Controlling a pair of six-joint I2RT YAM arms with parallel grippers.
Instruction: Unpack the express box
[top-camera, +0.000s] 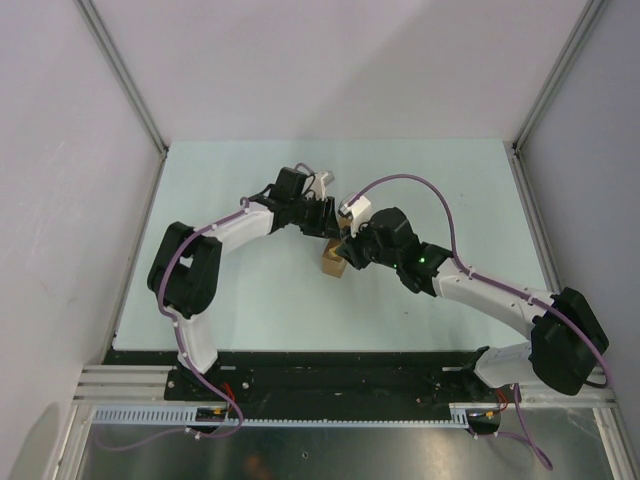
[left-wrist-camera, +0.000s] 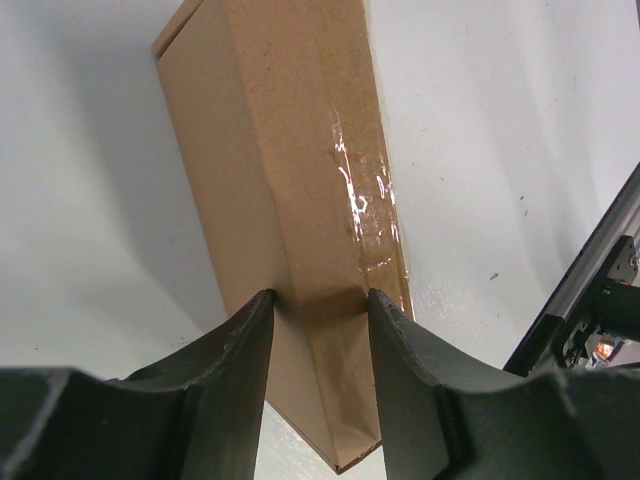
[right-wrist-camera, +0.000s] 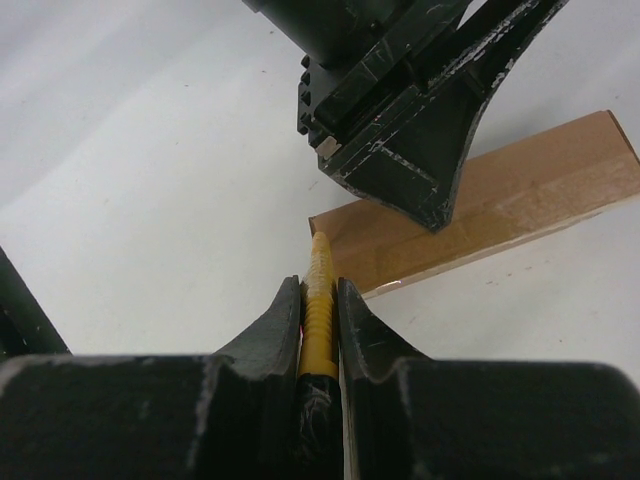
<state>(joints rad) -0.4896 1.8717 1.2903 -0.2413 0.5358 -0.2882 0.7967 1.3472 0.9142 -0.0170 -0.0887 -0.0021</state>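
Overhead, the pale table (top-camera: 250, 300) carried both arms, which bent inward and met near its middle. The express box (top-camera: 333, 262) sat there between them, a small brown cardboard carton standing on one of its narrow edges rather than lying flat.

The left tool (left-wrist-camera: 318, 300) was partly closed and grasping the box across its narrow side. In its wrist view the two dark fingers (left-wrist-camera: 230, 350) flanked the cardboard, with a tip touching each long edge. From the right wrist, one of those fingers came down over the box's broad face.

The right tool (right-wrist-camera: 320, 290) was clenched almost fully, with only a slim gap between its jaws. That gap was filled by the utility knife (right-wrist-camera: 319, 320), whose ribbed yellow nose stuck out past the fingertips and pointed at the near end of the box. Its tip lay right at the cardboard's corner, but whether it touched could not be told.

A strip of clear glossy tape (left-wrist-camera: 365, 200) ran along the box's narrow side and caught the light.
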